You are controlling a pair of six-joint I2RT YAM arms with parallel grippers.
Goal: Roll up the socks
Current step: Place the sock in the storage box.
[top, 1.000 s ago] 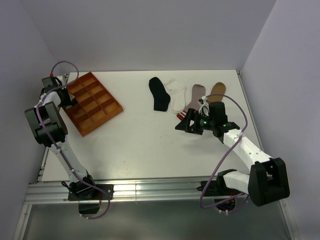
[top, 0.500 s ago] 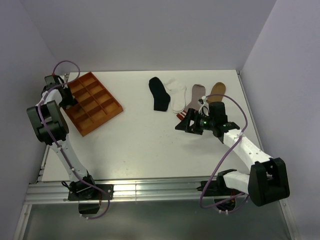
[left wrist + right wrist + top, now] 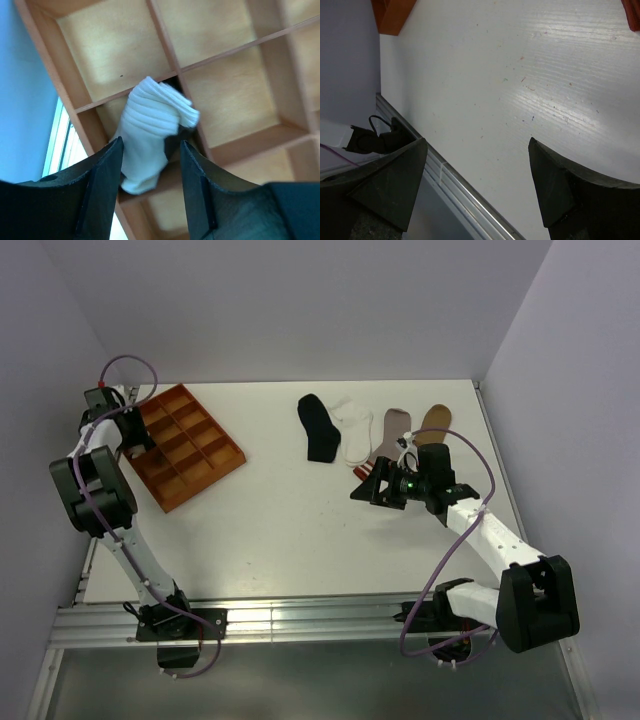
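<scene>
Rolled sock in the tray, four flat ones to do.

My left gripper (image 3: 150,146) stood half open over an edge compartment of the orange tray (image 3: 205,483), jaws either side of the rolled white sock (image 3: 150,122) and gripping nothing, I judged, so the roll could rest there. Right of the tray lay the black sock (image 3: 319,430), white sock (image 3: 355,432), grey sock (image 3: 388,440) and tan sock (image 3: 433,420), flat, side by side. Farther right of the tray, my right gripper (image 3: 476,145) hovered wide open, empty, unobstructed.

No text, label or number can be read anywhere.
</scene>
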